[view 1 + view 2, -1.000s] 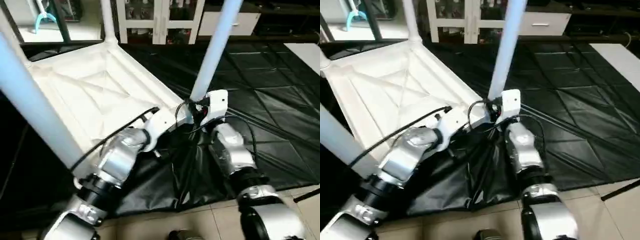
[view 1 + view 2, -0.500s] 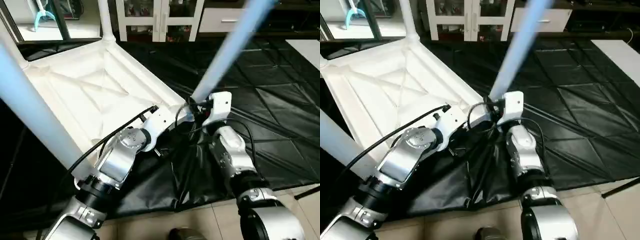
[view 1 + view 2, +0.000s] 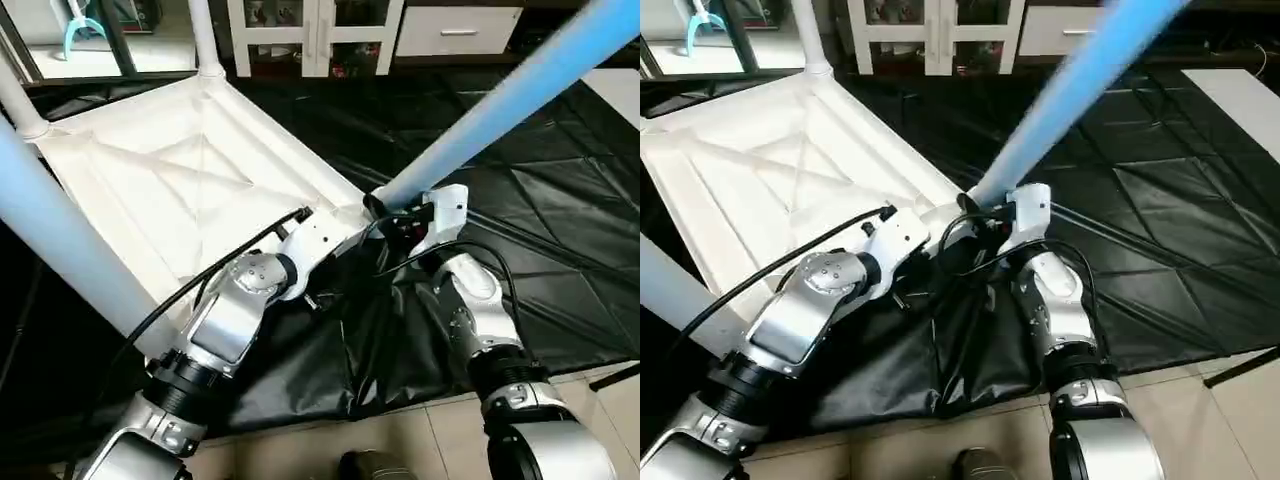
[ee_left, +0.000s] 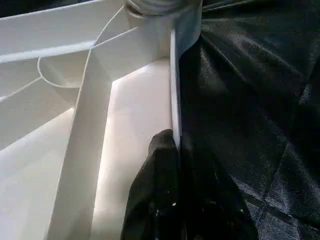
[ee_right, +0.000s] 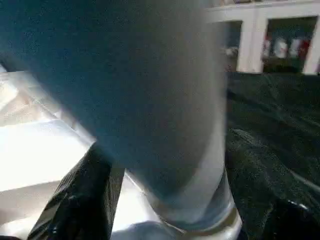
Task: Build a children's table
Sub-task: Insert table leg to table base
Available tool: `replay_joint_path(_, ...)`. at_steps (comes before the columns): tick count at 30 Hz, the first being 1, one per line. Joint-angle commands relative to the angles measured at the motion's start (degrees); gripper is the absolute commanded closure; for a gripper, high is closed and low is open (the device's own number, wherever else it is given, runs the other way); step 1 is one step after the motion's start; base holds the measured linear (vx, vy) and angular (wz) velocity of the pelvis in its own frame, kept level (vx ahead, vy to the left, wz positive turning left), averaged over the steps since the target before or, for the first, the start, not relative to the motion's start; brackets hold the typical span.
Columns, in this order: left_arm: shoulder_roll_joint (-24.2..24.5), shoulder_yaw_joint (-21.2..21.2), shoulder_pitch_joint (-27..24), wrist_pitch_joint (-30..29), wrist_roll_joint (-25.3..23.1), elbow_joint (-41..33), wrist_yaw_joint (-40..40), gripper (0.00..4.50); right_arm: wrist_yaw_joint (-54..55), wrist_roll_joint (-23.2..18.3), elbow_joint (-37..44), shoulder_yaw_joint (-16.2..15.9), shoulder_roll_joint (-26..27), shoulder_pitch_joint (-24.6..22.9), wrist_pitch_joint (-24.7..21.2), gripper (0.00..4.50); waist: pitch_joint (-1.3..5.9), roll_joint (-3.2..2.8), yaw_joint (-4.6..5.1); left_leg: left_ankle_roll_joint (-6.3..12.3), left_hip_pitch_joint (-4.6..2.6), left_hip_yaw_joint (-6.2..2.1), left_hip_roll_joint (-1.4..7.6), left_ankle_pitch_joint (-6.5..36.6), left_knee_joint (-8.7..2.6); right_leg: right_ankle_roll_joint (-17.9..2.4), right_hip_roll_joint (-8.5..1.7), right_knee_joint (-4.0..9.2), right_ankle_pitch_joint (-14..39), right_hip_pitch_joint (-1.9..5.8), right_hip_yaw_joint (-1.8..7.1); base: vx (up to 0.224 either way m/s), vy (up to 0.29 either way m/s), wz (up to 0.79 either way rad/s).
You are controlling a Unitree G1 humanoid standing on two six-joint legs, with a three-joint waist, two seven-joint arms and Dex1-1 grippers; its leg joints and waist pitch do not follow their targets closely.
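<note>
Upturned on a black mat [image 3: 520,130] over a work table lies the children's table top [image 3: 190,170], its white ribbed underside facing up, with diagonal ribs crossing the middle. Three legs show standing in its corner sockets: one thick in the foreground at the left [image 3: 60,240], one at the far left corner [image 3: 18,105], one at the far corner [image 3: 200,35]. A fourth leg [image 3: 510,100] leans steeply to the right from the near right corner socket [image 4: 160,6], its foot at the socket. Behind the mat stands a white glass-door cabinet [image 3: 320,30].

The left claw [image 4: 176,165] is pinched closed on the thin upright rim of the top, just short of that corner socket, one finger inside the rim and one outside. The right claw [image 3: 392,212] sits at the base of the leaning leg, a black finger [image 5: 80,200] on either side of the tube; it stands loose around the leg
</note>
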State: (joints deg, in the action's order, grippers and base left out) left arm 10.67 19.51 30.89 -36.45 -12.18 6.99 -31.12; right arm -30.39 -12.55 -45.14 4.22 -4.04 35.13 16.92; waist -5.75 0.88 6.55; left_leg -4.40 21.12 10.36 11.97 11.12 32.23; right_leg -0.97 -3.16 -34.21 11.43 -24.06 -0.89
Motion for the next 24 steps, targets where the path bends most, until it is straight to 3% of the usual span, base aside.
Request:
replay_joint_path(1, 0.5, 0.9, -0.7, 0.5, -0.9, -0.3, 0.2, 4.5, -5.2, -2.5, 1.4, -0.6, 1.8, -1.7, -0.5, 1.49, 3.39, -0.42, -0.82, 10.07, 0.02, 0.31, 1.09, 3.1, -2.33, -19.6, -3.04, 2.81, -8.6, 3.9, 1.72, 0.0, 0.0, 0.0)
replay_joint_path(6, 0.9, 1.3, -0.6, 0.6, -0.6, -0.2, -0.1, 4.5, -6.0, -3.8, 2.1, 0.2, 1.8, -1.9, -0.3, 1.84, 3.77, -0.59, -1.35, 12.23, -0.02, 0.16, 1.24, -1.7, -1.81, -21.2, -3.09, 1.87, -15.1, 3.97, 1.76, 0.0, 0.0, 0.0)
replay_joint_path(7, 1.1, 1.5, -0.6, 0.8, -0.5, -0.1, -0.3, 4.5, -6.0, -4.1, 1.9, 0.6, 1.8, -1.8, -0.5, 2.05, 3.78, -0.92, -1.7, 12.87, -0.08, 0.15, 1.22, -3.3, -1.66, -21.5, -3.05, 1.6, -17.1, 3.93, 1.75, 0.0, 0.0, 0.0)
replay_joint_path(12, 1.9, 2.2, -0.6, 2.0, -0.3, 0.1, -1.5, 4.5, -6.6, -4.8, 2.1, 1.6, 1.5, -2.2, -0.2, 2.47, 4.01, -0.7, -2.63, 13.52, 0.08, 0.28, 0.99, -4.9, -1.21, -21.5, -2.97, 1.15, -19.7, 4.09, 1.84, 0.0, 0.0, 0.0)
replay_joint_path(17, 3.5, 2.7, -1.2, 6.7, -0.2, 1.0, -2.6, 4.5, -7.2, -6.3, 3.9, 2.8, 1.1, -1.9, -0.5, 2.57, 4.12, -0.97, -3.03, 12.53, 0.05, 0.29, 1.13, -2.2, -1.13, -21.6, -3.01, 1.22, -15.6, 3.95, 1.76, 0.0, 0.0, 0.0)
replay_joint_path(21, 5.7, 3.0, -1.4, 11.2, 0.2, 2.6, -4.4, 4.5, -7.7, -8.0, 6.9, 3.9, -0.2, -1.2, -1.8, 2.57, 4.5, -1.3, -3.26, 12.39, 0.1, 0.16, 0.97, -2.8, -0.84, -21.3, -2.87, 0.89, -16.1, 4.11, 1.7, 0.0, 0.0, 0.0)
replay_joint_path(22, 7.1, 3.3, -1.6, 15.2, 1.1, 3.2, -7.1, 4.05, -7.8, -8.7, 8.4, 4.6, -1.4, -0.7, -2.7, 2.57, 4.68, -1.33, -3.41, 12.34, -0.03, 0.15, 0.96, -2.9, -0.71, -21.2, -2.89, 0.91, -16.0, 4.09, 1.69, 0.0, 0.0, 0.0)
replay_joint_path(24, 8.7, 3.4, -1.8, 19.7, 1.3, 4.5, -8.4, 3.93, -7.8, -9.6, 10.1, 5.7, -3.5, 0.4, -5.0, 2.58, 4.85, -1.26, -3.67, 11.83, -0.05, 0.15, 0.81, -2.4, -0.66, -20.8, -2.71, 0.9, -15.0, 4.16, 1.69, 0.0, 0.0, 0.0)
